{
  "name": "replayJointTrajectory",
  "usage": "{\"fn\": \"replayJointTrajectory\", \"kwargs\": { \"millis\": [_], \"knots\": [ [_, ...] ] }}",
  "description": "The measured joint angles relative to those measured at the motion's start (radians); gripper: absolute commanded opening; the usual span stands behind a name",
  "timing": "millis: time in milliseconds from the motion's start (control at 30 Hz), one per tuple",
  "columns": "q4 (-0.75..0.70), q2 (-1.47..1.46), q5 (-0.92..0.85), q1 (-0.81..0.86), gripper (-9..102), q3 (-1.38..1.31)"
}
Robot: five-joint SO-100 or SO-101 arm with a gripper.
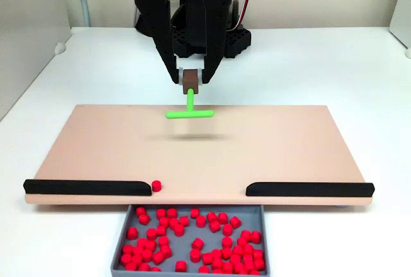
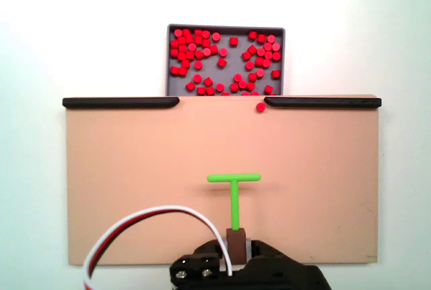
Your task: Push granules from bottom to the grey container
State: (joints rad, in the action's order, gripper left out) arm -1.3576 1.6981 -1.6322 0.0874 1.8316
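Red granule [image 1: 156, 186] left beside black bar [image 1: 87, 187]; rest in grey container [image 1: 120, 251].
Gripper [image 1: 191, 79] clamps green T-pusher [image 1: 189, 114]; the pellet likely light, rolls; nudge, don't grasp.

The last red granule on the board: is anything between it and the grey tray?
Nothing visible blocks it. The granule sits in the gap beside a black bar, at the board edge next to the grey container. The green pusher is far behind it.
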Motion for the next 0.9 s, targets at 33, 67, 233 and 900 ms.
{"fn": "replayJointTrajectory", "kwargs": {
  "millis": [33, 67, 233, 900],
  "knots": [
    [0.003, -0.009, 0.000, 0.000, 0, -0.005],
    [0.014, -0.017, 0.000, 0.000, 0, -0.008],
    [0.089, -0.074, 0.000, 0.008, 0, -0.011],
    [0.181, -0.146, 0.000, 0.025, 0, -0.011]
  ]
}}
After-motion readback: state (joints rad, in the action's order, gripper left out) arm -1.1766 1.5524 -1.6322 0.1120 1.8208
